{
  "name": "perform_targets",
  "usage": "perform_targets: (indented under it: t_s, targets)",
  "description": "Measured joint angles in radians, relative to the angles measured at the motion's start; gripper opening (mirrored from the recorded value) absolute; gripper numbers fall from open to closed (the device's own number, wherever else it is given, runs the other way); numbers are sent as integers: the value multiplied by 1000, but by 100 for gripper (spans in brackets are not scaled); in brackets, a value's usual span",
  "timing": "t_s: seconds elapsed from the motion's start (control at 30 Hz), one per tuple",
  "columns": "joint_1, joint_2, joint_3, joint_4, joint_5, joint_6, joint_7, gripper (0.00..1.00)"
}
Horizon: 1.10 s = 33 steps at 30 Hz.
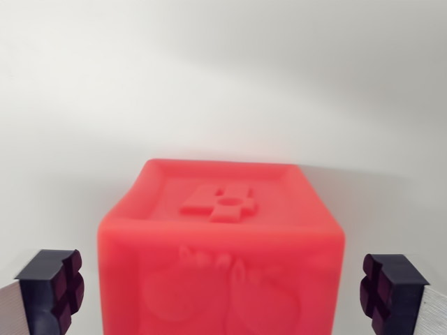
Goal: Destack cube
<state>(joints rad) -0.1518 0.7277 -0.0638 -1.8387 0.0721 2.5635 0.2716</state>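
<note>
A red cube [222,251] fills the lower middle of the wrist view, with a raised mark on its top face and embossed shapes on its near side. My gripper [222,293] is open. Its dark left fingertip [52,289] stands off the cube's left side and its right fingertip [390,289] off the right side, each with a visible gap to the cube. What the cube rests on is hidden below the frame's edge.
A plain white surface [223,84] spreads behind and around the cube. A soft shadow lies to the cube's right.
</note>
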Motion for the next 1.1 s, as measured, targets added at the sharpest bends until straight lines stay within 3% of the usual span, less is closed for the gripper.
perform_targets:
  t_s: [0.5,1.1]
  targets:
    - [5,-89,-7,-25,-2,-64,1,100]
    - [17,-226,-22,-37,-10,-187,5,100]
